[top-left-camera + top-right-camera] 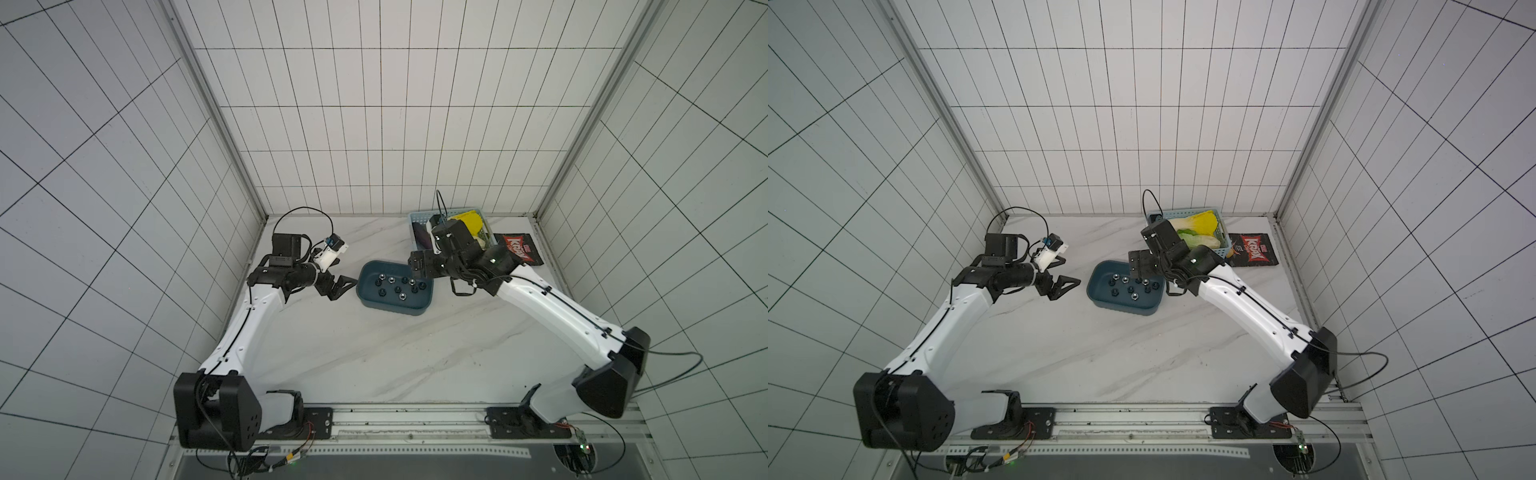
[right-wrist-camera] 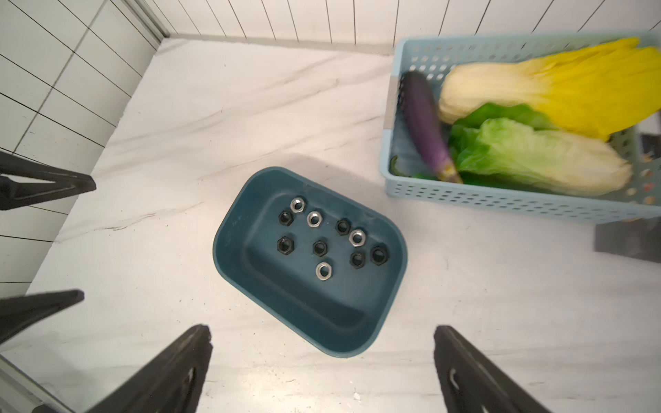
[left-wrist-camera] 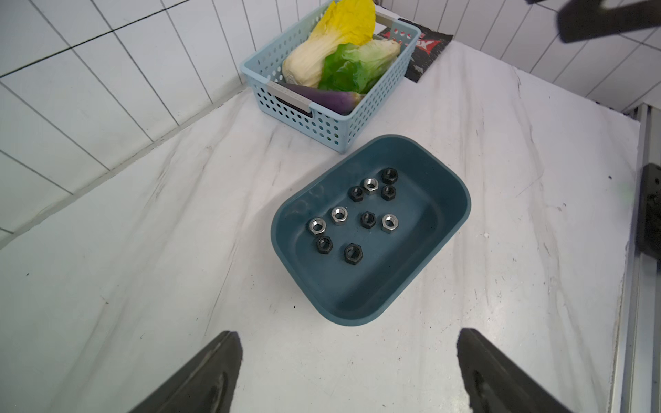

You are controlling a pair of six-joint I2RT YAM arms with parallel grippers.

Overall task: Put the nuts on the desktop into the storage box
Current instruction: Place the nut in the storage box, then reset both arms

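Right wrist: right tool [image 2: 322,332] spread wide, empty | left wrist: left tool [image 3: 348,334] spread wide, empty

Ten nuts [image 3: 368,219] lying in one storage box [image 3: 357,293], six showing black and four showing silver, one light blue basket [image 3: 322,125] carrying one yellow cabbage [image 3: 322,46], one green lettuce [image 3: 357,60] and one purple eggplant [image 3: 329,98], one black snack packet [image 3: 425,46] lying beside it

left gripper [image 1: 343,289] and right gripper [image 2: 322,327] both spread wide, holding nothing
left arm [image 1: 249,324] reaches in from 7 o'clock, its fingers [image 3: 200,379] aimed toward 3 o'clock; right arm [image 1: 557,309] reaches in from 5 o'clock, wrist bent, aimed down and toward 9 o'clock.
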